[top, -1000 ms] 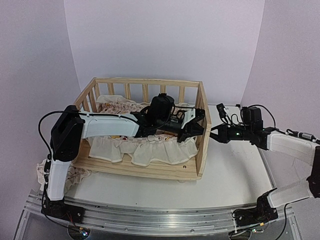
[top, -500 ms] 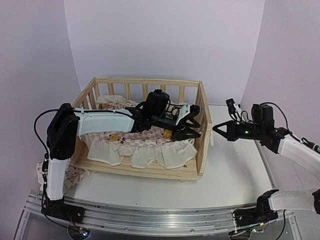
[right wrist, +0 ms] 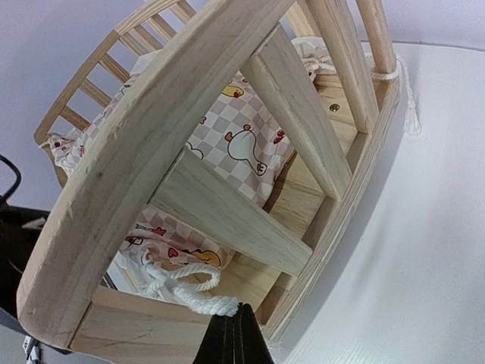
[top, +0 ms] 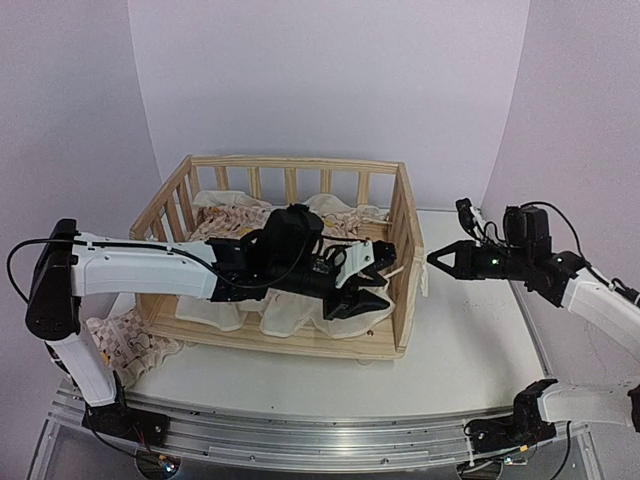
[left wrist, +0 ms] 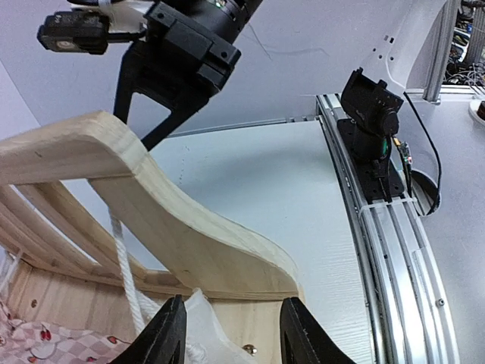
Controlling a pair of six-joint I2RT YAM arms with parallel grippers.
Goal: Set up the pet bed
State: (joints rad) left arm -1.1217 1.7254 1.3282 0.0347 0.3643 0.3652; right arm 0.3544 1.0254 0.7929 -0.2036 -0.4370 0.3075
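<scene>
Judged roughly midway (a guess from the present lie of things). Done so far: one pine frame (top: 300, 162) standing on the left half of the surface (top: 450, 350), and one checked cushion (top: 285, 315) lying inside it, rumpled rather than flat, spilling a cream ruffle over the near sill.

Counted at the frame's right end: two tie strings, one looped in a knot (right wrist: 189, 292) and one ending in a tassel (right wrist: 408, 114) outside the rail. Also counted: one more checked, ruffled piece (top: 125, 335) lying outside the frame near the near left corner of the surface (part of the same cushion or a second item, cannot tell). Two arms in all.

Left jaws: spread, high at the frame's near right corner, pinching nothing visible. Right jaws: pressed together beyond the frame's right end, tip just beside the knotted string; touching or not, cannot tell.

Probably left to do: smoothing the cushion, dealing with the stray piece, checking the remaining ties.
</scene>
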